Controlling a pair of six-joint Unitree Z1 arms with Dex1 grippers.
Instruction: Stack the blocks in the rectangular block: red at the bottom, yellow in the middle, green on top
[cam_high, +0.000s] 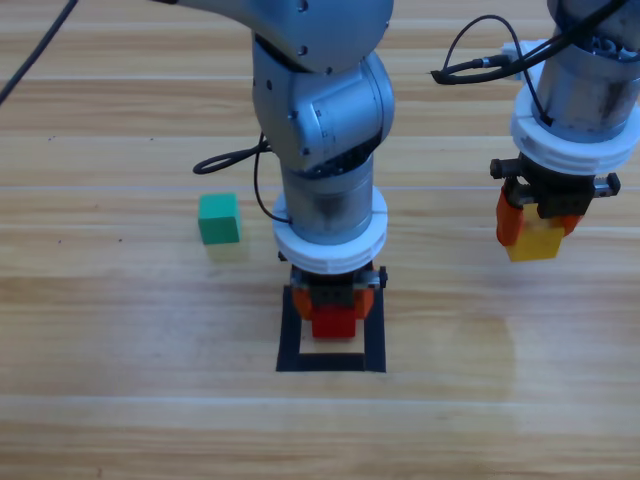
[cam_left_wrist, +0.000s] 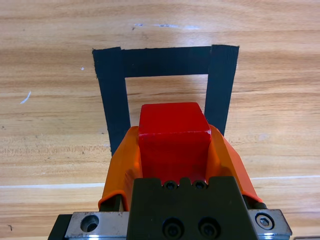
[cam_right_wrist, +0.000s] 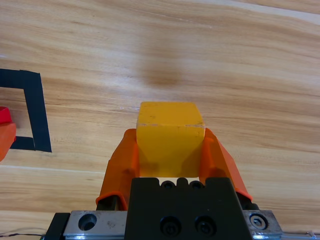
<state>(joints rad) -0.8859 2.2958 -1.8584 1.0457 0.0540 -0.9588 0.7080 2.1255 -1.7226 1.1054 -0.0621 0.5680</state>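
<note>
My left gripper is shut on the red cube and holds it over the black-tape rectangular block at the table's middle. In the left wrist view the red cube sits between the orange jaws, with the tape outline just ahead. Whether the cube touches the wood I cannot tell. My right gripper hangs above the table at the right, shut on the yellow cube, which also shows in the right wrist view. The green cube rests on the wood left of the left arm.
The left arm's grey body stands over the tape outline's far side. A black cable loops near the green cube. In the right wrist view the tape outline's corner and a bit of the left gripper show at the left edge.
</note>
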